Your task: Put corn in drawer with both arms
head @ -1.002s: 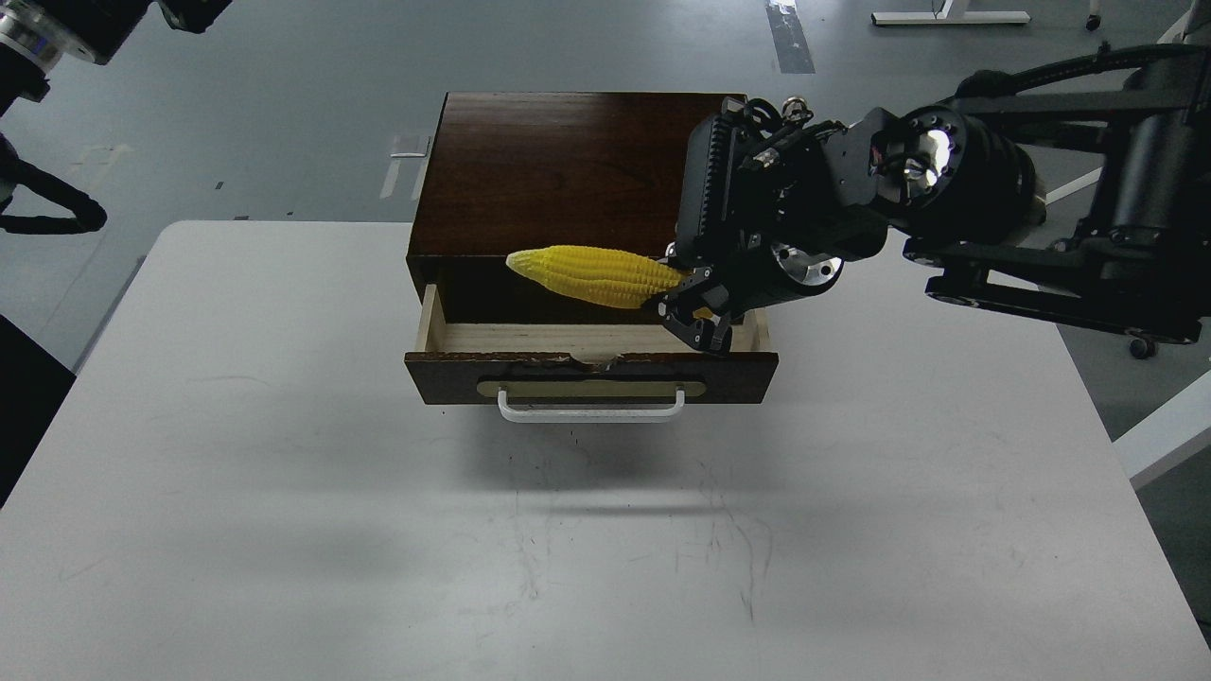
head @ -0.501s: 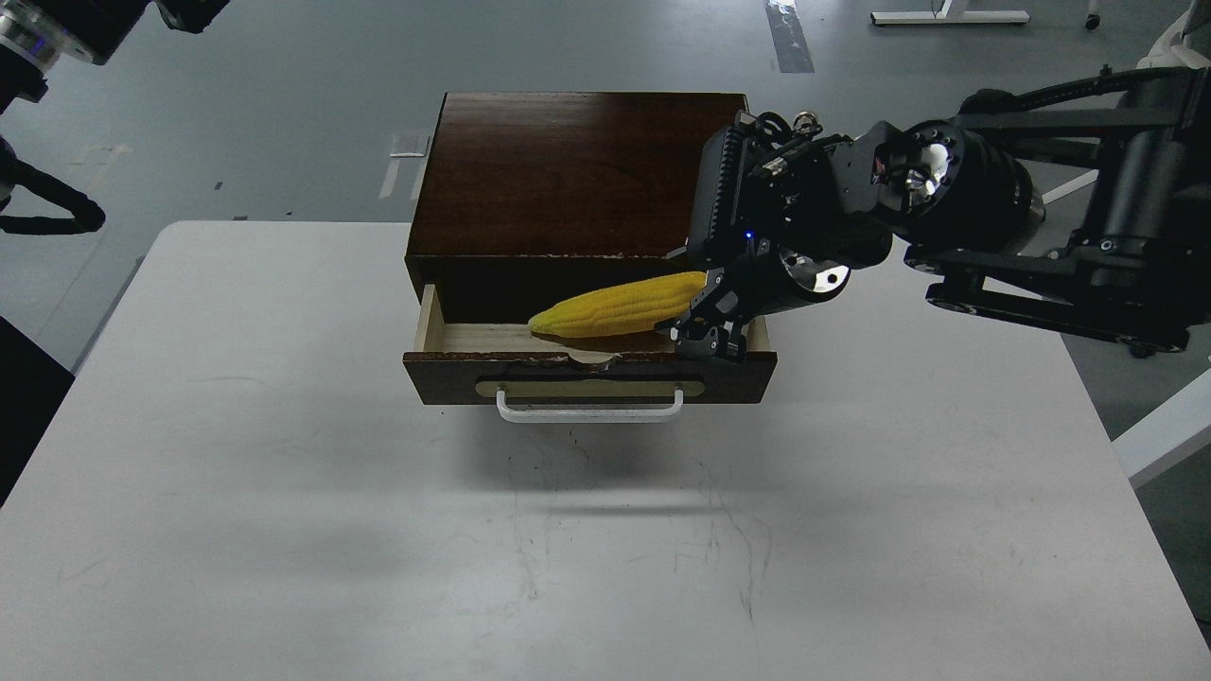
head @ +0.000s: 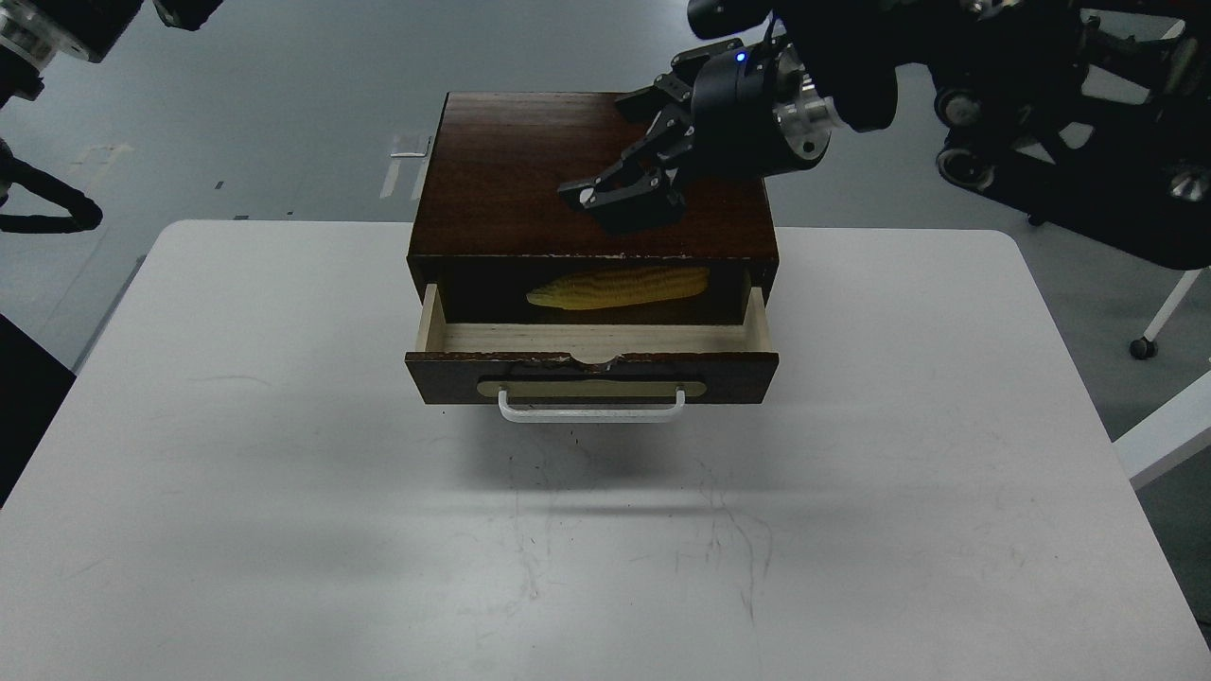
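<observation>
The yellow corn (head: 620,286) lies on its side inside the open drawer (head: 591,339), towards the back in the box's shadow, with its tip pointing left. My right gripper (head: 620,196) hangs empty above the dark wooden box top (head: 511,170), its fingers apart, well above the corn. Only part of my left arm (head: 47,28) shows at the top left corner, and its gripper is cut off by the frame edge. The drawer's white handle (head: 591,409) faces me.
The box stands at the far middle of a white table (head: 284,473). The right arm's links (head: 1041,57) stretch over the floor at the top right. A white table leg (head: 1164,435) stands off the right edge.
The right gripper let go of the corn, which now rests in the drawer. The gripper rose and moved back over the box top. The left arm has not moved.
</observation>
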`<state>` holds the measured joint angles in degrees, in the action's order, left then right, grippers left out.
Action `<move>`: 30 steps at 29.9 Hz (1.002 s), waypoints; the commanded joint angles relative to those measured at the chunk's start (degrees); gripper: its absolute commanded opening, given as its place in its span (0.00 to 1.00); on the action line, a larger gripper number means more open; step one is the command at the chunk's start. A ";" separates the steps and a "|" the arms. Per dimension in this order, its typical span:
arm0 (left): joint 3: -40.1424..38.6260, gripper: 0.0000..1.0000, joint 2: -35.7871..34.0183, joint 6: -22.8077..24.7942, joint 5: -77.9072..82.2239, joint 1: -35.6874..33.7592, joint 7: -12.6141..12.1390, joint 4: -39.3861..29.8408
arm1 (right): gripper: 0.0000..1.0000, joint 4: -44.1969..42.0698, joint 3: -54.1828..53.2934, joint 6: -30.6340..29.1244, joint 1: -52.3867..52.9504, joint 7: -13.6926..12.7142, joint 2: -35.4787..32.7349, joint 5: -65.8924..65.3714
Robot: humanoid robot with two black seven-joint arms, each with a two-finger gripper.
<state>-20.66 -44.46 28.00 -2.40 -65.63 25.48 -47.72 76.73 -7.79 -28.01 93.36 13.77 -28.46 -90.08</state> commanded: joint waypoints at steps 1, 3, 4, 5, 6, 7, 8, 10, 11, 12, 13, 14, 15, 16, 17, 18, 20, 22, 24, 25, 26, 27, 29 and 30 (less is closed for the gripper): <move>0.00 0.98 0.16 0.00 -0.24 0.24 0.10 0.87 | 1.00 -6.39 -4.85 0.01 -0.55 -0.32 -2.82 10.33; 0.00 0.98 0.51 0.00 -0.32 0.50 0.10 2.10 | 1.00 -9.92 -5.74 0.01 -0.90 -0.24 -4.06 15.88; 0.00 0.98 0.86 0.00 -0.32 0.59 0.10 3.06 | 1.00 -12.10 -6.09 0.01 -1.68 -0.24 -5.11 21.04; 0.00 0.98 1.13 0.00 -0.32 0.59 0.10 3.59 | 1.00 -13.43 -6.27 0.01 -2.04 -0.24 -5.73 24.05; 0.00 0.98 1.31 0.00 -0.41 0.68 0.01 4.21 | 1.00 -14.92 -6.53 0.01 -2.22 -0.24 -6.34 27.56; -0.09 0.98 2.00 0.00 -0.41 0.85 0.01 5.52 | 1.00 -18.33 -6.79 0.01 -3.09 -0.24 -7.31 35.68; -0.09 0.98 3.40 0.00 -0.41 0.94 -0.08 6.84 | 1.00 -21.24 -6.80 0.01 -4.23 -0.24 -8.01 43.94; -0.09 0.98 5.43 0.00 -0.32 0.94 -0.25 8.86 | 1.00 -24.59 -6.80 0.01 -5.72 -0.24 -9.24 54.51; -0.09 0.98 5.96 0.00 -0.32 0.94 -0.26 9.39 | 1.00 -25.56 -6.80 0.01 -6.17 -0.24 -9.86 57.71; -0.09 0.98 6.40 0.00 -0.32 0.94 -0.26 9.83 | 1.00 -26.44 -6.80 0.01 -6.52 -0.24 -10.65 60.43; -0.09 0.98 7.01 0.00 -0.41 0.94 -0.26 10.45 | 1.00 -28.54 -6.88 0.01 -7.31 -0.15 -11.44 65.33; -0.09 0.98 7.54 0.00 -0.41 0.94 -0.26 10.89 | 1.00 -30.74 -6.97 0.01 -8.71 -0.06 -11.62 70.08; -0.17 0.98 7.90 0.00 -0.50 1.03 -0.26 11.15 | 1.00 -31.80 -7.06 0.01 -9.68 0.11 -11.62 73.35; -0.17 0.98 8.42 0.00 -0.93 1.03 -0.26 11.68 | 1.00 -33.21 -7.41 0.01 -11.52 0.12 -11.62 79.39; -0.17 0.98 8.77 0.00 -1.20 1.12 -0.17 12.03 | 1.00 -33.66 -7.50 0.01 -12.58 0.12 -11.62 83.10; -0.26 0.98 9.30 0.00 -1.72 1.12 -0.17 12.38 | 1.00 -33.92 -7.59 0.01 -13.72 -0.06 -11.62 86.79; -1.05 0.98 11.06 0.00 -3.31 1.03 -0.34 13.53 | 1.00 -34.80 -7.76 0.01 -16.89 -0.41 -11.53 96.65; -2.28 0.98 12.55 0.00 -4.19 1.03 -0.43 14.49 | 1.00 -36.90 -7.85 0.01 -19.43 -0.41 -11.01 105.07; -3.16 0.98 13.08 0.00 -4.37 1.12 -0.43 15.19 | 1.00 -37.44 -8.55 0.01 -21.45 -0.41 -10.83 109.74; -3.34 0.98 13.26 0.00 -4.45 1.12 -0.43 15.55 | 1.00 -37.44 -9.16 0.01 -22.34 -0.33 -10.48 111.68; -3.60 0.98 13.35 0.00 -4.45 1.12 -0.34 15.81 | 1.00 -37.44 -9.78 0.01 -23.30 -0.41 -10.22 113.79; -3.86 0.98 13.70 0.00 -4.63 1.29 -0.34 16.51 | 1.00 -37.61 -11.26 0.01 -25.40 -0.33 -9.43 117.29; -4.04 0.98 14.05 0.00 -5.07 1.56 -0.34 17.65 | 1.00 -38.49 -13.63 0.01 -28.39 -0.24 -7.94 120.56; -4.39 0.98 14.23 0.00 -5.16 1.65 -0.43 19.05 | 1.00 -39.54 -15.65 0.01 -30.15 0.11 -6.19 121.36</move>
<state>-24.44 -30.76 28.00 -7.11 -64.31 25.08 -31.10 38.95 -19.29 -27.97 67.73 13.40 -37.68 26.79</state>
